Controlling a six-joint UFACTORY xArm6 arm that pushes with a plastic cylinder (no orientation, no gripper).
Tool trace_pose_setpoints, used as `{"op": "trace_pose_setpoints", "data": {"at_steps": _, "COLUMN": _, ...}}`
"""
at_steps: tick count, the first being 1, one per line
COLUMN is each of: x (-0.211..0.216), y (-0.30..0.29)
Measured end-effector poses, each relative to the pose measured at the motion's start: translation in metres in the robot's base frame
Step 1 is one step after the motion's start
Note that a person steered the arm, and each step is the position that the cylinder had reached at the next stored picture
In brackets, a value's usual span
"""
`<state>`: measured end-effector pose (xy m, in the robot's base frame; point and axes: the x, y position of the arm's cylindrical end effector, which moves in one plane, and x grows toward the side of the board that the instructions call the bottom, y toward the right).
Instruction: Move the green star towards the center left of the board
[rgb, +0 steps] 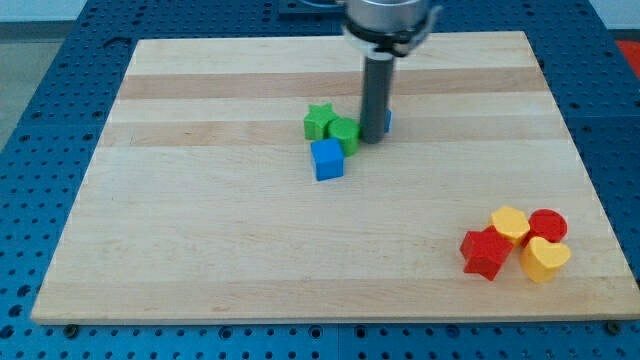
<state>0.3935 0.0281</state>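
A dark rod descends from the top of the view to a wooden board (200, 250), my tip (371, 142) meeting the surface just right of centre. The arm carries no fingers, so nothing is grasped or released; the tip is moving quickly at the cluster's edge. The green star (319, 121) sits slightly above the board's centre, at about ten o'clock from the tip, with a green round block (344, 133) touching it and lying between star and tip, just beside the rod. A blue cube (327, 159) sits at seven o'clock from the tip, against the green pair. A second blue block (386, 121), mostly hidden behind the rod, shows at one o'clock. Well apart, at four o'clock near the board's lower right corner, a red star (484, 252), yellow hexagon (511, 224), red cylinder (548, 225) and yellow heart (545, 258) are bunched together.
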Motion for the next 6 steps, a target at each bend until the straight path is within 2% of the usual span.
{"op": "trace_pose_setpoints", "data": {"at_steps": 1, "x": -0.009, "y": -0.053}}
{"op": "trace_pose_setpoints", "data": {"at_steps": 2, "x": -0.016, "y": -0.079}}
{"op": "trace_pose_setpoints", "data": {"at_steps": 3, "x": -0.021, "y": -0.056}}
{"op": "trace_pose_setpoints", "data": {"at_steps": 6, "x": -0.067, "y": -0.158}}
